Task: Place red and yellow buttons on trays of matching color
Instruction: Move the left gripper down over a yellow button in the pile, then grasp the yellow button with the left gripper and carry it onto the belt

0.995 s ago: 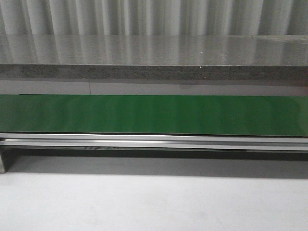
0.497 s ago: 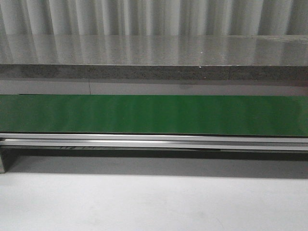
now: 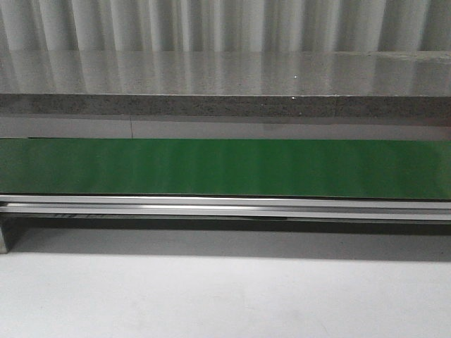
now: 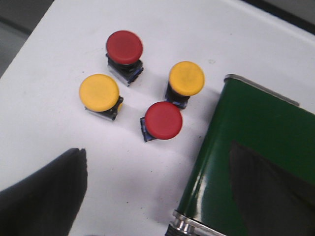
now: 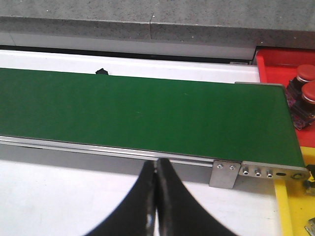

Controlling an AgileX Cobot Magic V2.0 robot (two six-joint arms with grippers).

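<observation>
In the left wrist view, two red buttons point(image 4: 124, 46) point(image 4: 163, 120) and two yellow buttons point(image 4: 99, 92) point(image 4: 186, 78) stand close together on the white table beside the end of the green belt point(image 4: 246, 123). My left gripper point(image 4: 157, 150) is open and empty, with one finger point(image 4: 44, 196) over the table and the other point(image 4: 268, 187) over the belt. My right gripper point(image 5: 156, 167) is shut and empty, in front of the belt's rail. A red tray point(image 5: 275, 61) holds two red buttons point(image 5: 305, 73) point(image 5: 309, 92). A yellow tray's point(image 5: 288, 211) edge shows below it.
The green conveyor belt point(image 3: 225, 167) runs across the front view, with an aluminium rail point(image 3: 225, 205) along its near side and a grey stone ledge point(image 3: 225, 105) behind. No arm shows in the front view. A metal bracket point(image 5: 225, 173) sits at the belt's end.
Faint marks under the belt's rail have shifted to the left. My left gripper has moved and opened.
</observation>
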